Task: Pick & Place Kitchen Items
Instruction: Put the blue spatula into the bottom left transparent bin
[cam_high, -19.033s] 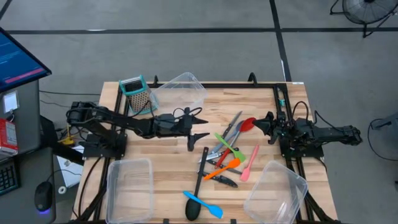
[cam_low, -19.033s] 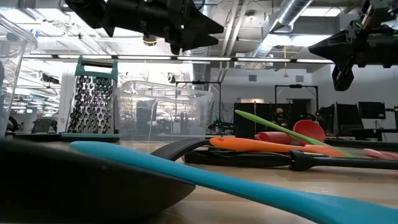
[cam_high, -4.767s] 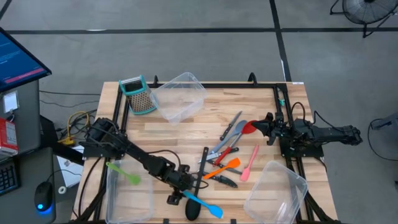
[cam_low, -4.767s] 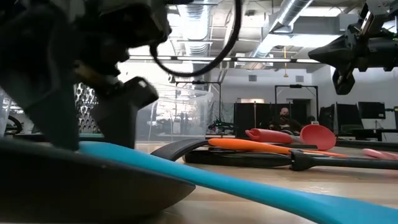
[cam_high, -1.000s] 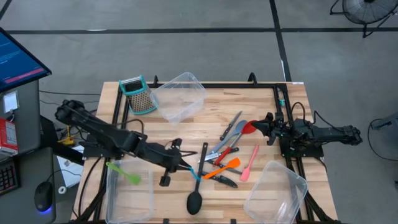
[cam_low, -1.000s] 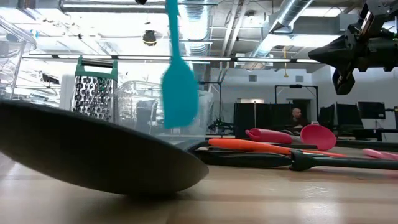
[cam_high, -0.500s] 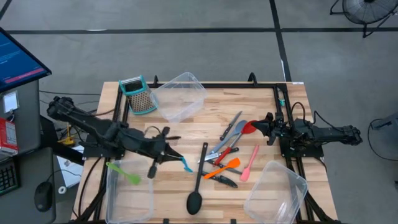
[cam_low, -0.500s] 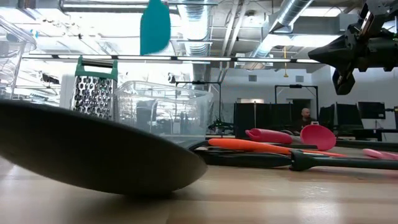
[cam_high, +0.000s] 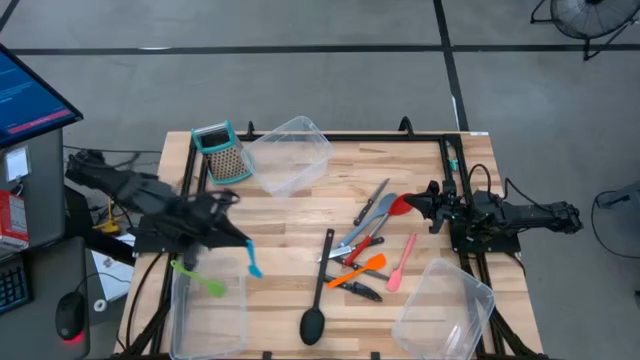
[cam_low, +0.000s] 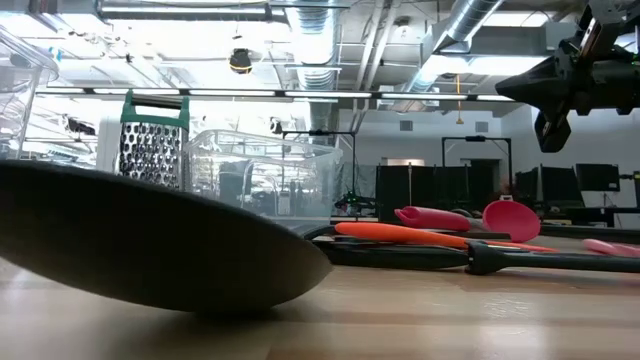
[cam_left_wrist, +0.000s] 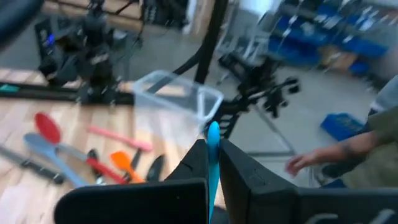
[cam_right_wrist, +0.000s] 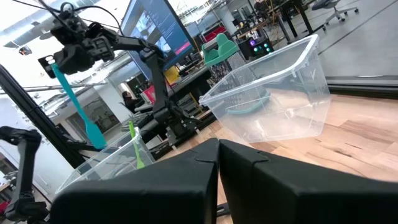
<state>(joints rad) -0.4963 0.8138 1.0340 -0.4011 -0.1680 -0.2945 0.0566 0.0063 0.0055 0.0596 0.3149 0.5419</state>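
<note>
One blue silicone spatula (cam_high: 250, 260), pinched in our left gripper (cam_high: 238, 240), is swinging toward the near-left clear plastic tub (cam_high: 228, 330), while our right gripper (cam_high: 432, 205) waits pressed together.

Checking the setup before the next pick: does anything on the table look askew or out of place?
One clear plastic tub at the far edge sits upright beside the box grater, as do the two near tubs. The utensils lie in a crossed heap. Nothing looks spilled or damaged.
</note>
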